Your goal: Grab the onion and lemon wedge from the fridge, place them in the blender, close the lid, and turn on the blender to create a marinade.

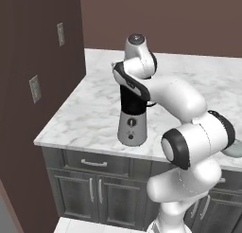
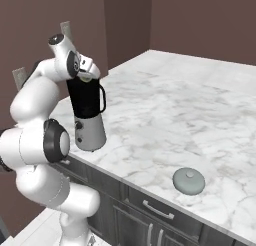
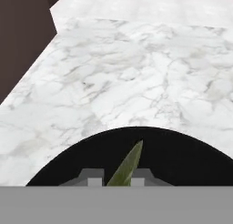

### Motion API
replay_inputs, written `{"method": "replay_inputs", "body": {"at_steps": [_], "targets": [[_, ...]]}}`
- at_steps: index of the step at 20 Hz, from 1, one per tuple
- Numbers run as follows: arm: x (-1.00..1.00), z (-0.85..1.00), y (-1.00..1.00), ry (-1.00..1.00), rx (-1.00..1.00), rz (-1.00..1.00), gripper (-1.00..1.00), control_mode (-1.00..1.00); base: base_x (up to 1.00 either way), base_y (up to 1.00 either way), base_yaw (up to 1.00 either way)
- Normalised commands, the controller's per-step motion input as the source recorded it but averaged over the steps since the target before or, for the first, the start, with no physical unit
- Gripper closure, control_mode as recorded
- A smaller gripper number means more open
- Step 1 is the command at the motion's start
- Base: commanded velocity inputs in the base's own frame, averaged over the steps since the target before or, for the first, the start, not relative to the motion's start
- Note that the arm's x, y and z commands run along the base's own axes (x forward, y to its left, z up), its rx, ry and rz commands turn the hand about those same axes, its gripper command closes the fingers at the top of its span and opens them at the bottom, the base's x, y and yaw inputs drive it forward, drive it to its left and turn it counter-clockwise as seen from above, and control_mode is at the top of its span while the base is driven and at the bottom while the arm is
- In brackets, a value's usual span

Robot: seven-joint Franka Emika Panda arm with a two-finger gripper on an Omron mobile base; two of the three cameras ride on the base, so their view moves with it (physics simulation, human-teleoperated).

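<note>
The blender stands near the counter's front edge, its dark jar on a silver base with a black knob. My gripper hangs right over the jar's open mouth. It is shut on the lemon wedge, a thin yellow-green piece that juts up between the two finger tips. The wedge sits level with the jar's rim. The lid, a pale grey disc with a small knob, lies flat on the counter to the right of the blender. The onion and the fridge are out of view.
The white marble counter stretches back and to the right of the blender. A dark brown wall with outlet plates rises at the counter's left end. Grey cabinet drawers and doors run below the front edge.
</note>
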Motion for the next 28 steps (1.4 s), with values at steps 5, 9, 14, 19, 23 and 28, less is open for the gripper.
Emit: {"method": "replay_inputs", "body": {"at_steps": [5,9,14,19,23,28], "targets": [[0.41,-0.14,0.01,0.00,0.03,0.04,-1.00,-1.00,0.00,0.00,0.00],[0.04,-0.05,0.00,0.00,0.00,0.00,-1.00,-1.00,0.00,0.00,0.00],[-0.04,0.00,0.00,0.00,0.00,0.00,-1.00,-1.00,0.00,0.00,0.00],[-0.04,0.00,0.00,-0.01,0.00,0.00,-1.00,-1.00,0.00,0.00,0.00],[0.03,0.00,0.00,-0.01,0.01,0.00,-1.00,-1.00,0.00,0.00,0.00],[0.36,0.00,0.00,-0.02,0.02,0.00,-1.00,-1.00,0.00,0.00,0.00]]}}
